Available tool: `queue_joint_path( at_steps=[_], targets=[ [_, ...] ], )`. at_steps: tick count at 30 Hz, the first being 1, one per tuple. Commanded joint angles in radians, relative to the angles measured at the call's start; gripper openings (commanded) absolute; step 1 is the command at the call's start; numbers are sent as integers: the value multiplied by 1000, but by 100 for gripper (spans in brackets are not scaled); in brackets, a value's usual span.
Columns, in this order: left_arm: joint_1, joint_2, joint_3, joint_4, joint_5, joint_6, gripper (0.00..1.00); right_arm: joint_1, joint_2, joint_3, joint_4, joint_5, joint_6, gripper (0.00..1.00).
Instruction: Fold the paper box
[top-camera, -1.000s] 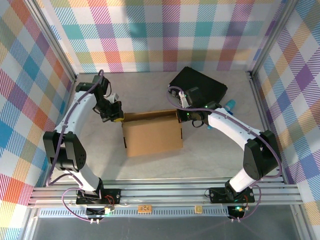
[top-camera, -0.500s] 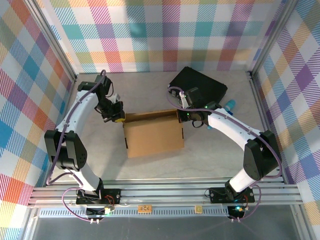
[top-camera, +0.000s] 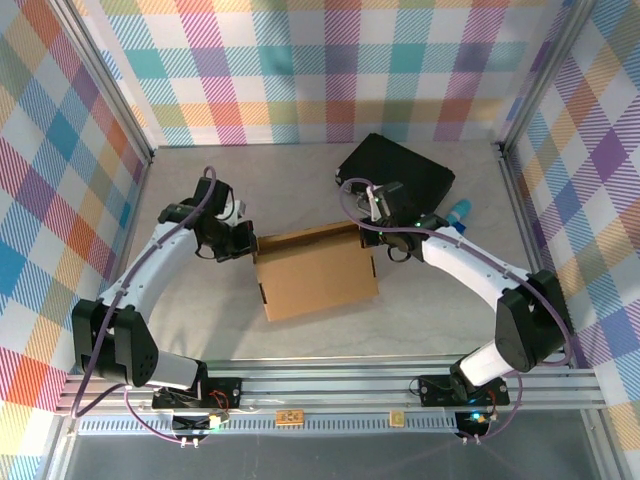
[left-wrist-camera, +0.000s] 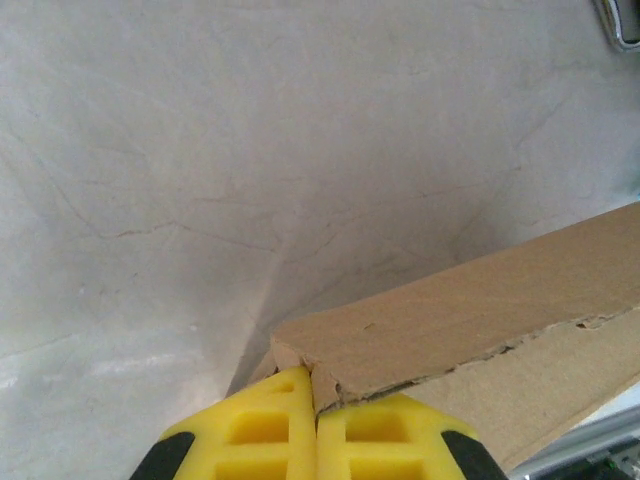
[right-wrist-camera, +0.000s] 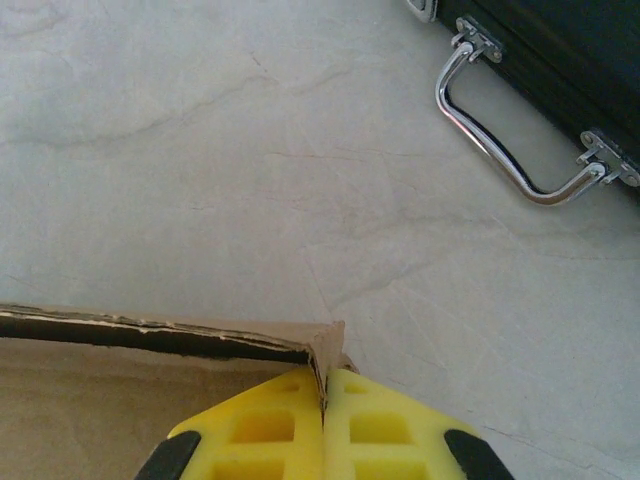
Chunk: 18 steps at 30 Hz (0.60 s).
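Here's the grey table (top-camera: 300, 335) spread out below me, and right over the middle of it my grippers hold up the paper box (top-camera: 320, 275), a brown slab with one narrow panel raised along its 12 o'clock edge. Its long axis runs roughly 9 to 3, skewed a touch so the 3 o'clock end sits nearer the back, and the broad face looks up at the overhead camera. Behind it, out toward 1 o'clock, lies the black briefcase (top-camera: 400, 172), apart from the cardboard. Now the arms: both reach in from the sides, one to each far corner. The left fingers (left-wrist-camera: 262, 425) are clenched on the 10 o'clock corner; from the wrist I see the yellow pads pinched on the edge of the raised strip. The right fingers (right-wrist-camera: 385, 420) are clamped the same way on the 2 o'clock corner, pads tight together with the cardboard tip caught between them, and the chrome handle (right-wrist-camera: 505, 165) of the case lies well beyond. So I read this as the back-wall step, with that long flap held up at both ends. My call for the next move: both wrists roll together, evenly, toward 6 o'clock so the crease folds straight; if one side leads, I'd expect the strip to twist or the box to skew in the grippers.
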Motion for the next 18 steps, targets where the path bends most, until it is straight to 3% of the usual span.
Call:
queue_joint_path(
  at_steps=[1, 7, 18],
  targets=[
    [-48, -13, -32, 134, 44, -17, 0, 19, -12, -33, 95, -42, 24, 0],
    [-91, -28, -57, 149, -9, -12, 0, 19, -19, -51, 123, -34, 18, 0],
    [-184, -163, -198, 257, -218, -7, 0, 19, -25, -28, 82, -39, 38, 0]
  ],
)
